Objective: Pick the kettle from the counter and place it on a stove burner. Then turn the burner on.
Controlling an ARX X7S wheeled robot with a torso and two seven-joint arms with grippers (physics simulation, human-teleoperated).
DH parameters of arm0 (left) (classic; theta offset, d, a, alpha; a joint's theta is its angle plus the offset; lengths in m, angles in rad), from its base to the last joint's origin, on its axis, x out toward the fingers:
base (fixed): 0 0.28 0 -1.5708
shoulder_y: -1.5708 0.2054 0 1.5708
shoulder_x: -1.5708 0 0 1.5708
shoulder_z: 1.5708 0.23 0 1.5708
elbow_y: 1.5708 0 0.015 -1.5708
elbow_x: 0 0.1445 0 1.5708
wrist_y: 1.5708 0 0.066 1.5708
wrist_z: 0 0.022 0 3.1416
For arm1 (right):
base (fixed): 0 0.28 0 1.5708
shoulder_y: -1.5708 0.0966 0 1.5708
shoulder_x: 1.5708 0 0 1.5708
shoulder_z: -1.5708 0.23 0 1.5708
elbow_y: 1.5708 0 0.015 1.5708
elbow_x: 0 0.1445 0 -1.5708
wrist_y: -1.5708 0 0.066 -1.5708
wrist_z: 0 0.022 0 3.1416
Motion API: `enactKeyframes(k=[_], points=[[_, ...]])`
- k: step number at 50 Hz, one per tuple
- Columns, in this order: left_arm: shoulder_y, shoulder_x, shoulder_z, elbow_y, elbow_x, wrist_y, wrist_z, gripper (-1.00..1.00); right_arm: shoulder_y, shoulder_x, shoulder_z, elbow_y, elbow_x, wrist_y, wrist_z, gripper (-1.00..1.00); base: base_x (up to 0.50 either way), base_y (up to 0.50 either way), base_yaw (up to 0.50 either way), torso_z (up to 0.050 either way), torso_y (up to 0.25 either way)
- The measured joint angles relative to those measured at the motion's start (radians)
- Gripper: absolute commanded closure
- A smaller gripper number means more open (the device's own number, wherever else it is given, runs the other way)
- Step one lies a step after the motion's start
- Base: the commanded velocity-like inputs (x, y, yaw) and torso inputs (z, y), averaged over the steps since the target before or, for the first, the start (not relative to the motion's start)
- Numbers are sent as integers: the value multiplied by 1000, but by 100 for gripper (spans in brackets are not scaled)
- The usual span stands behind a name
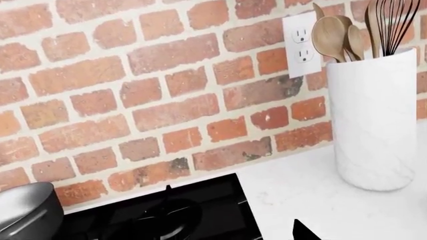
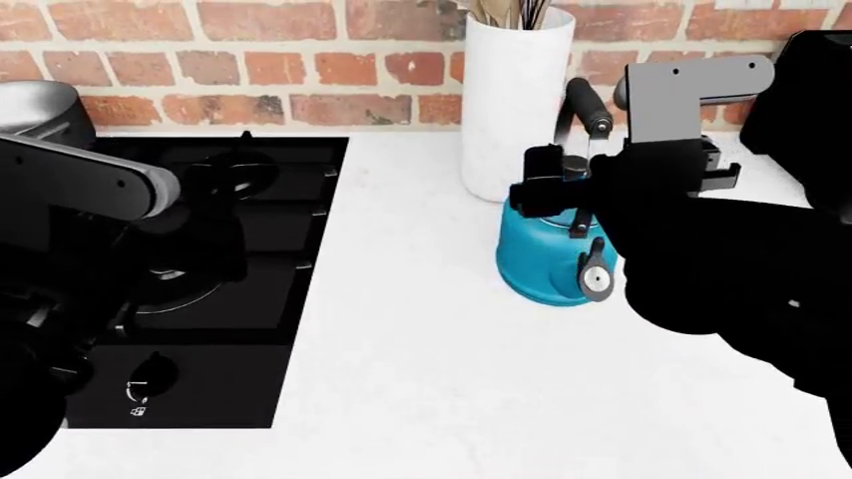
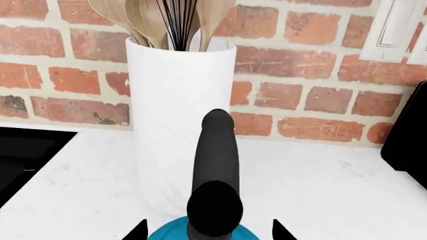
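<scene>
The teal-blue kettle [image 2: 546, 261] stands upright on the white counter [image 2: 399, 349], right of the black hob [image 2: 286, 299] and in front of a white utensil crock. My right gripper [image 2: 570, 190] is open over it. In the right wrist view its two fingertips [image 3: 138, 232] stand wide apart on either side of the kettle's black handle top [image 3: 215, 165], above the teal body [image 3: 167, 235], not touching it. My left gripper [image 1: 213, 236] hangs over the hob near a burner [image 1: 157, 220]. Only one fingertip [image 1: 303, 231] shows, far off centre, so it reads as open and empty.
A white marble crock [image 2: 517, 100] of wooden spoons and a whisk stands just behind the kettle, against the brick wall. A grey steel pot [image 2: 40, 110] sits on the hob's back left. Burners [image 2: 174, 279] and a knob [image 2: 150, 374] lie under my left arm. A black appliance [image 2: 812, 80] stands far right.
</scene>
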Motion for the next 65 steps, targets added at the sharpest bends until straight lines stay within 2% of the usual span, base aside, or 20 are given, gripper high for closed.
enactKeyframes(k=[65], points=[[-21, -9, 8, 3, -11, -1, -15, -100, 27, 39, 4, -105, -37, -33, -7, 100, 0, 0, 0, 0, 1]])
